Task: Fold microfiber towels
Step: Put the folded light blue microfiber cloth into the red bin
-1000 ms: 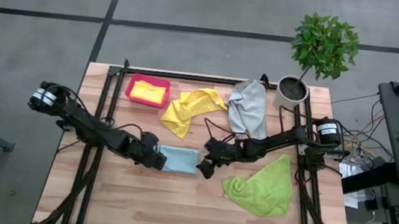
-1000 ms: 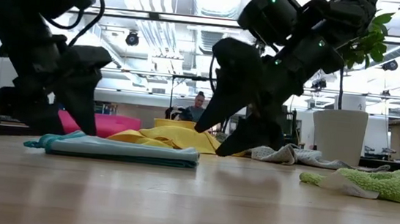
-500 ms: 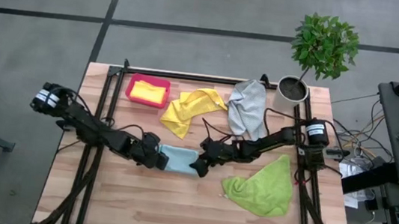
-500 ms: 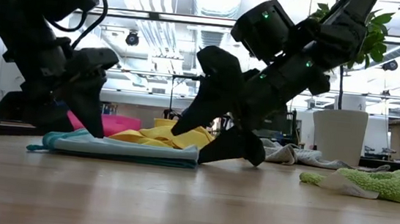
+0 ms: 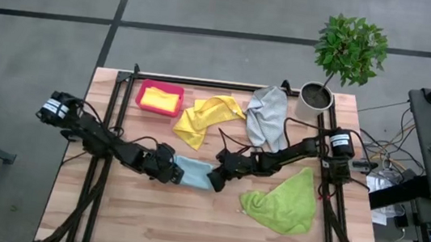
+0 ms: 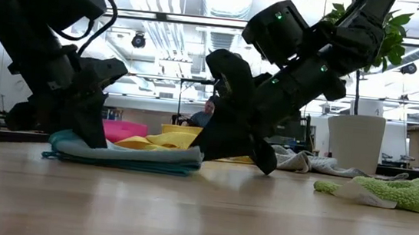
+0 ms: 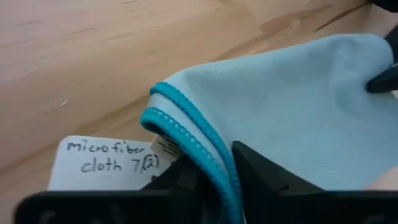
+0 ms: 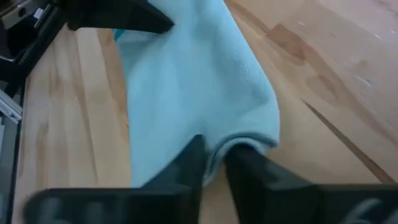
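Mid-table, the left gripper and right gripper pinched opposite ends of the part-folded light blue towel; grey towel, lime green towel and one yellow towel lay unfolded.

hidden: light blue towel ends under both arms | cut off: label lower edge

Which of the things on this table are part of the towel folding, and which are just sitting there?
Job:
light blue microfiber towel, pinched by left gripper and right gripper
yellow towel
grey towel
lime green towel
yellow cloth in bin
pink-red plastic bin

Lying about:
potted plant
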Robot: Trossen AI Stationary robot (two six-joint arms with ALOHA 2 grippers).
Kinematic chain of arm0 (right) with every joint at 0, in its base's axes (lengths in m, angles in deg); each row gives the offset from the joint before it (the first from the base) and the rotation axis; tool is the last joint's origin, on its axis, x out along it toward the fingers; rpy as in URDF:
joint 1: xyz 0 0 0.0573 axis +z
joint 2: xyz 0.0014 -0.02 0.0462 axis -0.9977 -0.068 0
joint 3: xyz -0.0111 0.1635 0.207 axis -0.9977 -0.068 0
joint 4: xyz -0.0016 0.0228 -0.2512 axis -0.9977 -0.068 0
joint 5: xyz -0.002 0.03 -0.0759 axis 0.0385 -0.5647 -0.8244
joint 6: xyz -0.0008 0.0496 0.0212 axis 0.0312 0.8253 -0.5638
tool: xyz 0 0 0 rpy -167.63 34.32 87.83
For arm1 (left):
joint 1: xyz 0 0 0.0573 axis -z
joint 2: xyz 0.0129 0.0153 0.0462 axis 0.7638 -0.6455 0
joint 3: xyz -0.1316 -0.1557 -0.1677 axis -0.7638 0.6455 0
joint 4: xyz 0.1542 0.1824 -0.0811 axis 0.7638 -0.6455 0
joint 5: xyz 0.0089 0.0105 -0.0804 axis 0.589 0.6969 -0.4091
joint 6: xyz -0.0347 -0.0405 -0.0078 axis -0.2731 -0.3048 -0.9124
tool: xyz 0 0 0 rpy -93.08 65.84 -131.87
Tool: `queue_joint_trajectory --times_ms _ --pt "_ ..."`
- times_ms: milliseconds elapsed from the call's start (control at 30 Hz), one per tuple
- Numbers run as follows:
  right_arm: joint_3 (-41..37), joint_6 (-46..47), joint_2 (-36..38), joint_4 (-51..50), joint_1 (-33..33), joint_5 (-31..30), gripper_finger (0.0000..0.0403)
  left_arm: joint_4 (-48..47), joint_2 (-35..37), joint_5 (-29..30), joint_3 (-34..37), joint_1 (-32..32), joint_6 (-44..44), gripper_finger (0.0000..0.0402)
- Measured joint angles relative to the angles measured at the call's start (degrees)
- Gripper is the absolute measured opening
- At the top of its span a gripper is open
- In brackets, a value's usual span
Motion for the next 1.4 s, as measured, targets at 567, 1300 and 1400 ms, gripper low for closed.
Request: queue_joint_trajectory --times_ms 567,1300,1400 --pt "0.9 -6.7 3.3 4.0 -3.9 -0.1 0.0013 -8.7 9.9 7.2 -0.1 -0.9 7.9 0.0013" --pt "22.8 -30.5 2.0 -5.0 -17.1 -0.6 0.0012 -15.9 34.1 11.6 -1.0 -25.7 46.8 0.0013" --pt "26.1 -32.3 -0.6 -5.2 -18.8 -0.2 0.0012 -16.1 35.4 11.3 -1.9 -30.5 52.8 0.0013"
